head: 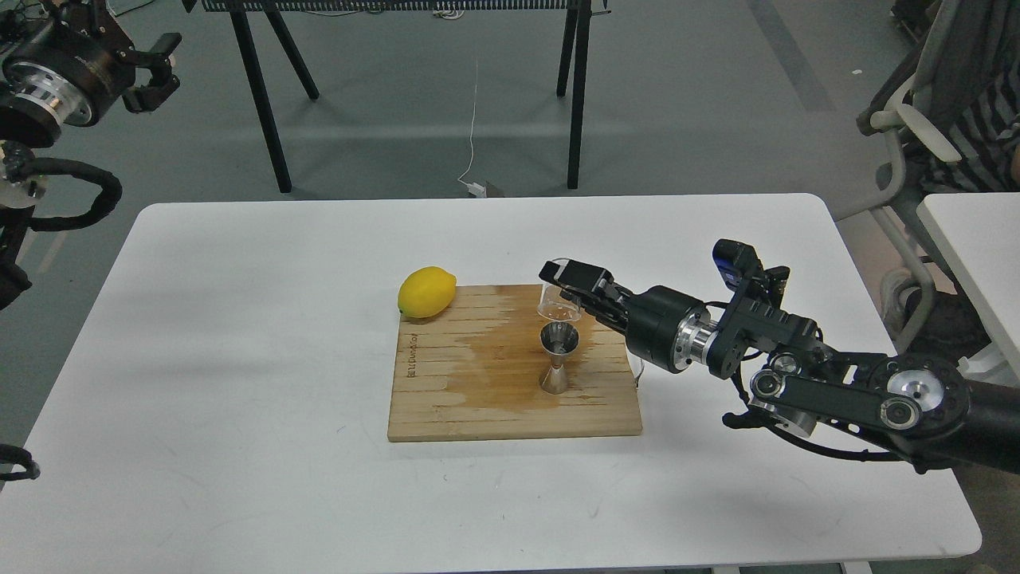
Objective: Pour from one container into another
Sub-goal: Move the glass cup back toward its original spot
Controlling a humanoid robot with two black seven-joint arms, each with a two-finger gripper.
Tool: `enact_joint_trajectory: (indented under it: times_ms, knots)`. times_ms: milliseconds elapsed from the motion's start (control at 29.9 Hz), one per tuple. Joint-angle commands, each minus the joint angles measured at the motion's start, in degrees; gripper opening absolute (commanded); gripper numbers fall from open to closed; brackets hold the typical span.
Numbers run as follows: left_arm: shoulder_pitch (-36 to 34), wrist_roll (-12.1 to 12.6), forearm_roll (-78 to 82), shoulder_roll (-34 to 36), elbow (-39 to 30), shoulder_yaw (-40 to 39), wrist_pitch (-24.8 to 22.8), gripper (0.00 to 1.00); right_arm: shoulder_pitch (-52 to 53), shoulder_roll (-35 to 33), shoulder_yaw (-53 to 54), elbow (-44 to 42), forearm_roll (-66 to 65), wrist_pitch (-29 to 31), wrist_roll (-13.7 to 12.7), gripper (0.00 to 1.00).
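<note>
The right gripper (567, 288) grasps the clear cup (556, 301), tilted just above the jigger (559, 357) (pouring seems underway). The left gripper (155, 76) hangs released, well apart.

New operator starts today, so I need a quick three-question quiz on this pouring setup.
1. True or false: the right gripper is shut on the clear cup.
2. What yellow thing sits at the wooden board's back left corner?
3. The steel jigger stands: A) upright B) on its side.

Key: 1 true; 2 the lemon; 3 A.
</note>
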Motion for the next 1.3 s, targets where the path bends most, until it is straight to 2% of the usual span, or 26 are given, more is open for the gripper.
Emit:
enact_joint_trajectory:
  times_ms: [0,401,602,769,936,1270]
  knots:
    - [0.0,0.0,0.0,0.2,0.0,0.0,0.0,0.99,0.0,-0.1,-0.2,0.0,-0.1,0.0,0.1,0.18]
    - [0.0,0.0,0.0,0.3,0.0,0.0,0.0,0.99,-0.2,-1.0,0.5,0.0,0.4,0.0,1.3,0.18]
    - [0.0,0.0,0.0,0.7,-0.1,0.0,-0.2,0.99,-3.9,-3.8,7.2,0.4,5.2,0.3,1.3,0.18]
    - [0.0,0.0,0.0,0.6,-0.1,-0.1,-0.1,0.99,-14.2,-3.0,20.8,1.2,13.3,0.4,2.6,0.18]
    - [-0.7,0.0,0.0,0.6,-0.1,-0.1,-0.1,0.99,-24.4,0.3,35.8,1.0,25.8,0.8,1.9,0.18]
    - [-1.0,0.1,0.0,0.8,-0.1,0.2,-0.2,0.99,-34.7,1.9,56.9,1.0,51.8,1.3,1.6,0.18]
